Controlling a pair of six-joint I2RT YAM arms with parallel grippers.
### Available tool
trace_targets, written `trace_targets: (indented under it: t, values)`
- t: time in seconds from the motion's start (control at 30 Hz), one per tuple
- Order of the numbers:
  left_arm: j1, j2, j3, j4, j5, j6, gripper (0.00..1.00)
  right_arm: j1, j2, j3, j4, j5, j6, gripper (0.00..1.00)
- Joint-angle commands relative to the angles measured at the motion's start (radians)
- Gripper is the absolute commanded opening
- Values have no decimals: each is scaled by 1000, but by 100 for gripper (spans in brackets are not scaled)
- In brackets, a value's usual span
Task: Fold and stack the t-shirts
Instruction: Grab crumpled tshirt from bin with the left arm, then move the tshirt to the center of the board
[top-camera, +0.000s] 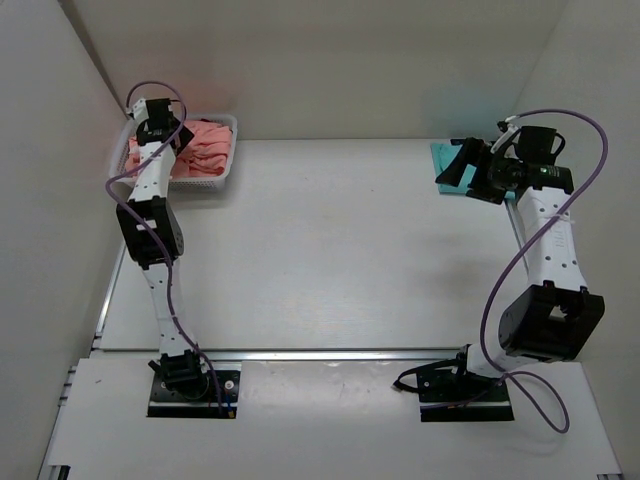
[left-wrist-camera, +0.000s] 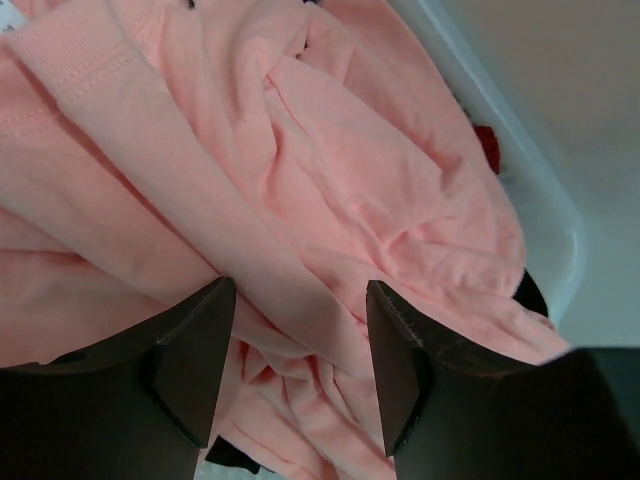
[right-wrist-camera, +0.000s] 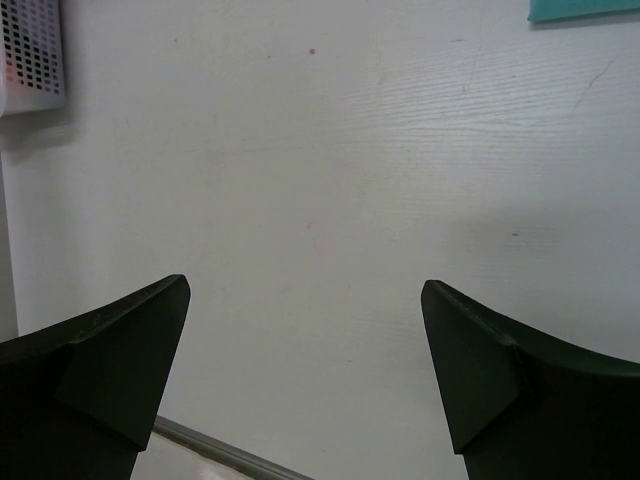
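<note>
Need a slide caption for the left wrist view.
Left gripper, jaws open, straddles a ridge of the salmon-pink t-shirt bunched in the white basket.

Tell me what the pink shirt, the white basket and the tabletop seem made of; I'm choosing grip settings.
Pink shirt: soft matte knit cloth, likely cotton jersey; it creases loosely and shows a ribbed band. White basket: probably rigid plastic, smooth with a slight sheen, its wall punched with slots. Tabletop: white and matte with faint grain lines, perhaps laminate or painted wood; unclear.
</note>
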Motion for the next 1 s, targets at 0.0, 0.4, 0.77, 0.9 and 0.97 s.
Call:
trace_targets:
  t: [0.0, 0.4, 0.77, 0.9, 0.97]
  values:
    - [-4, 18, 32, 7, -10, 44, 66, 3, -66, -7, 59, -8, 22, 99]
    - [-12, -11, 196, -1, 27, 20, 0, 57, -213, -97, 42, 101, 1, 13]
    - [-220, -584, -93, 185, 71, 159, 0, 72, -476, -330, 277, 139, -21, 13]
    - [-335, -749, -128, 197, 117, 141, 0, 175, -451, -280, 165, 324, -59, 1]
    - [-398, -792, -113, 193, 132, 115, 0, 213, -410, -243, 87, 397, -86, 2]
